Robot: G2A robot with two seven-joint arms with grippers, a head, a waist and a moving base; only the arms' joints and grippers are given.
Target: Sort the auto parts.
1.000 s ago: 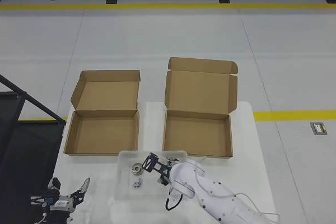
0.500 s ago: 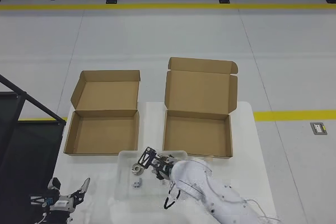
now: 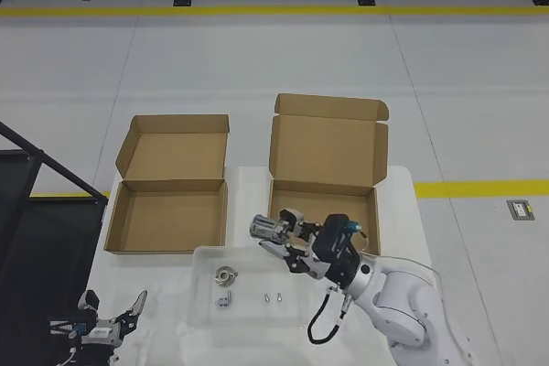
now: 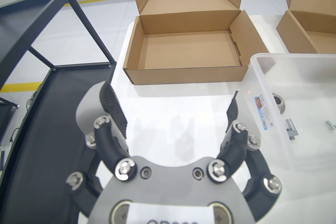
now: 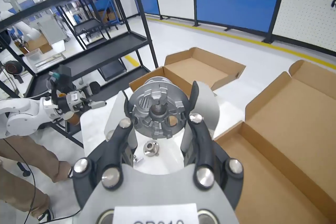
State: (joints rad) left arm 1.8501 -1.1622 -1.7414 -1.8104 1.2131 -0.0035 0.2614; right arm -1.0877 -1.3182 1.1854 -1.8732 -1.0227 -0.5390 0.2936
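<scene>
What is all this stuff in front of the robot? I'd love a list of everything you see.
table: one, white, under everything
rack: one, black, left of the table
left box: one, brown cardboard, open and empty, table's far left
right box: one, brown cardboard, open, table's far right
bin: one, clear plastic, table's near side
ring: one, silver, in the bin
block: one, grey, in the bin near the ring
bolts: two, silver, in the bin
hub: one, silver, toothed, held up between bin and right box
left gripper: one, black and grey, jaws open, over the table's near left corner
right gripper: one, black and grey, jaws shut on the hub
</scene>
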